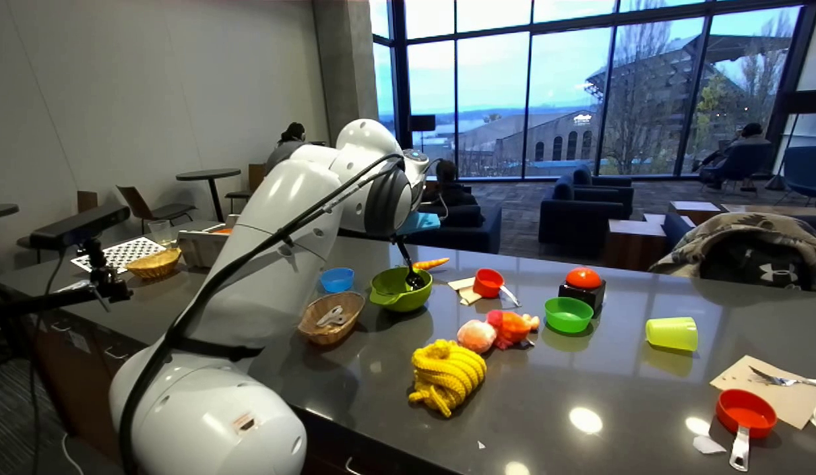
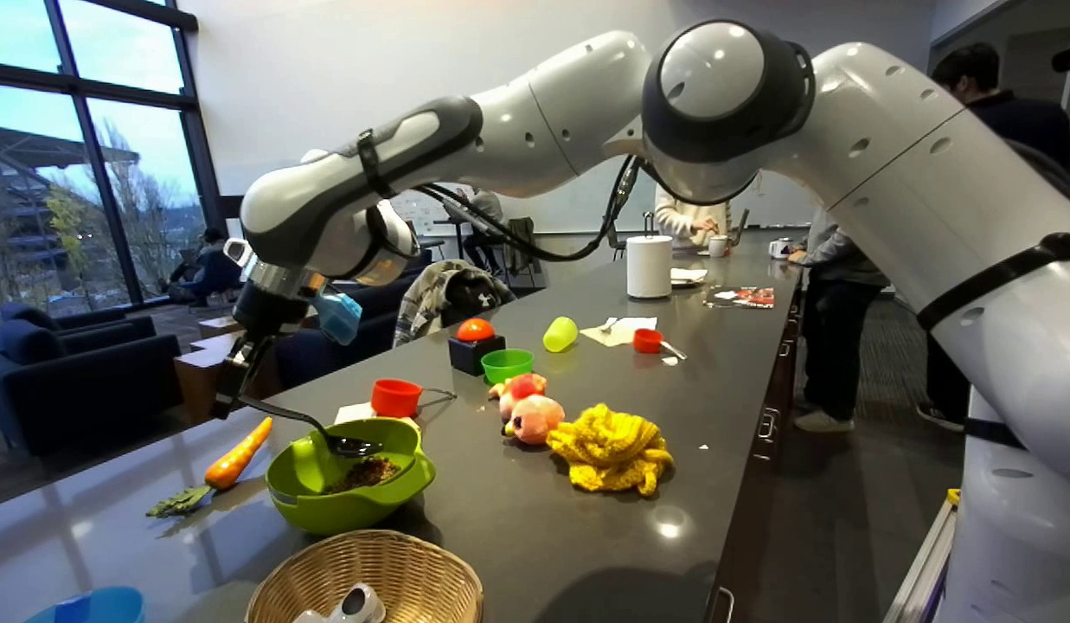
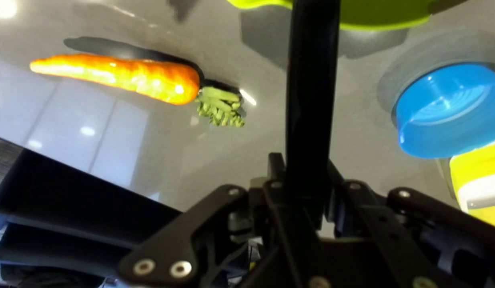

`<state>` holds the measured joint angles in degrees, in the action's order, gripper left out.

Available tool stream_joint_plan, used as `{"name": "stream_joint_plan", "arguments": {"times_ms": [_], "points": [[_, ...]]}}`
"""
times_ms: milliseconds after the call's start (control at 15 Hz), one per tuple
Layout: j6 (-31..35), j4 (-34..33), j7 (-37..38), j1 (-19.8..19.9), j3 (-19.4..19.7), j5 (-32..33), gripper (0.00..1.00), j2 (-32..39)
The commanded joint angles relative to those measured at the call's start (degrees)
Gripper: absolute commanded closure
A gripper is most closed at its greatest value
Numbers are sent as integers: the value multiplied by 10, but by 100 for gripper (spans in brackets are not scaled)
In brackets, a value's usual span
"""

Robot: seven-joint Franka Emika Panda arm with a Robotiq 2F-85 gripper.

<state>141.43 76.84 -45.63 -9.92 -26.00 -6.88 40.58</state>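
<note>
Gripper (image 2: 233,397): jaws clamped on black spoon (image 3: 312,96) high up its handle, presumably to hold the grip clear of green bowl (image 2: 317,516) | spoon: long axis slants down over bowl's rim, head pointing into bowl, contact with brown crumbs (image 2: 367,475) unclear | wicker basket (image 2: 418,567): just beside bowl | carrot (image 3: 115,76): near bowl | red button (image 2: 476,331): well apart from bowl

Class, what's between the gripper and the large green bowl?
In an exterior view, a black spoon: handle in the gripper, head at the mouth of the bowl.
</note>
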Motion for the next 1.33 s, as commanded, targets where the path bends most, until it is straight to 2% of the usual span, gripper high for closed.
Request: {"name": "stream_joint_plan", "arguments": {"times_ms": [0, 400, 733, 933, 1267], "points": [[49, -13, -34, 26, -47, -55, 94, 17], [190, 11, -115, 65, -122, -123, 94, 34], [291, 40, -204, 130, -215, -163, 94, 62], [331, 62, -224, 163, -246, -159, 94, 60], [377, 105, -237, 200, -272, -150, 94, 26]]}}
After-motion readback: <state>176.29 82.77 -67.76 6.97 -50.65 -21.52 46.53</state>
